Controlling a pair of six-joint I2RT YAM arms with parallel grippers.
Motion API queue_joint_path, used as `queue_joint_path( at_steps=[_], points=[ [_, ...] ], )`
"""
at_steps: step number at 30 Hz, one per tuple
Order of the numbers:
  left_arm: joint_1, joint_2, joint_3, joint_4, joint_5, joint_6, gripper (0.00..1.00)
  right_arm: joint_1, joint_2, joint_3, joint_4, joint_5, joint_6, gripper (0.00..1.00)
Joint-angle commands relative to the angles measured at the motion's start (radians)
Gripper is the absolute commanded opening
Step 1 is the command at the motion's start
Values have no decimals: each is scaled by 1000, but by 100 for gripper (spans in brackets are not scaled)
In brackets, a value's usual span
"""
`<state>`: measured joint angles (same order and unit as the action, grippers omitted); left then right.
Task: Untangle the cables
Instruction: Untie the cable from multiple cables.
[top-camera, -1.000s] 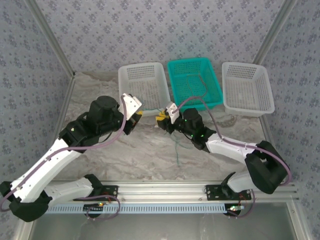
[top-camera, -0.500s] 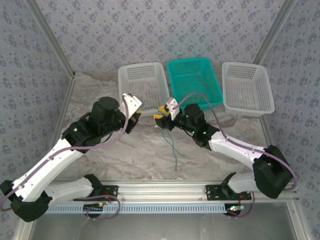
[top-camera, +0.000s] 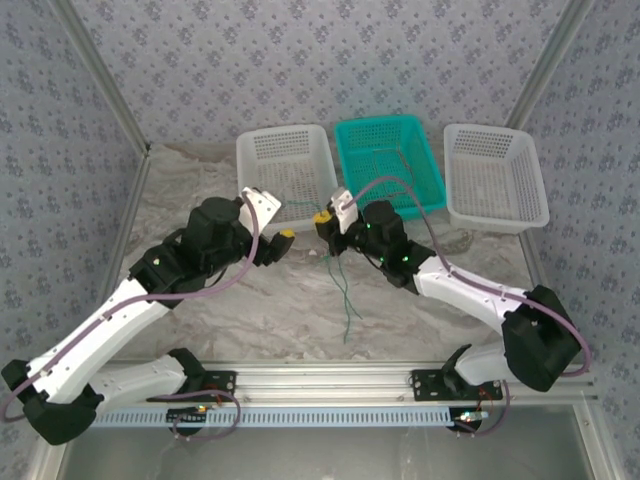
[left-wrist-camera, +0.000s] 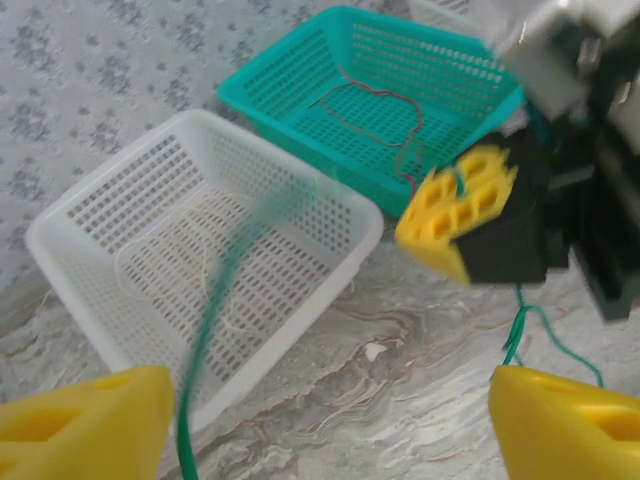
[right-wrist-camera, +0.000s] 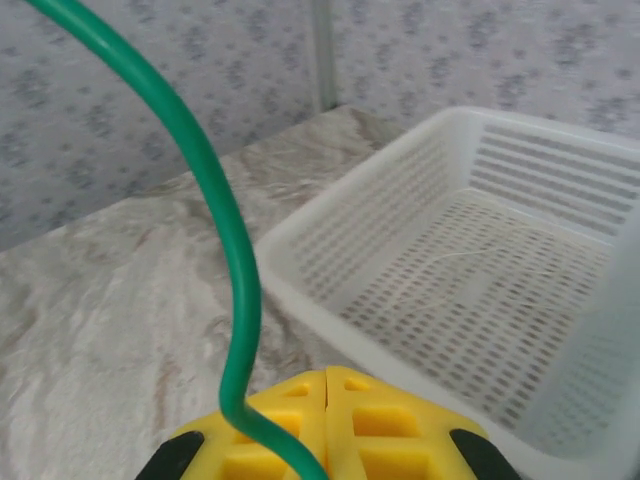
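Green cable (top-camera: 341, 290), seemingly thin, light and floppy, dangles toward the tabletop (top-camera: 250, 300) from the right gripper (top-camera: 322, 222) clamped on its upper part, probably best pinched near an end; left gripper (top-camera: 284, 238) gapes, gripping nothing

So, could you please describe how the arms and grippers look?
The left arm and right arm have white shells with black joints; a thick purple cable runs along each. The left gripper and right gripper carry yellow, honeycomb-patterned finger pads on black mounts.
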<state>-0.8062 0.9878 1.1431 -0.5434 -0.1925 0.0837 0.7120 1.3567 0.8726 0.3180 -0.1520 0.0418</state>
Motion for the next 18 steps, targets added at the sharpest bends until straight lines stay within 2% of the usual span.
queue_joint_path(
  at_steps=[1,2,5,8,10,13,15,18],
  points=[
    [-3,-71,-85,120,-51,-116,89,-43,-33,118,-193,193,153,0],
    [-3,-91,-131,180,-7,-157,90,-56,-32,143,-235,207,200,0],
    [-3,-130,-323,460,225,-284,96,-81,-30,178,-286,190,307,0],
    [-7,-56,-422,653,329,-416,97,-82,-41,187,-292,182,388,0],
    [-23,21,-440,718,344,-462,96,-80,-54,187,-282,171,403,0],
    [-47,140,-437,778,324,-461,98,-73,-70,194,-255,66,420,0],
    [-48,201,-421,781,275,-439,99,-69,-70,219,-283,37,462,0],
    [-43,261,-350,707,239,-331,99,-62,-72,239,-322,-2,480,0]
  ],
)
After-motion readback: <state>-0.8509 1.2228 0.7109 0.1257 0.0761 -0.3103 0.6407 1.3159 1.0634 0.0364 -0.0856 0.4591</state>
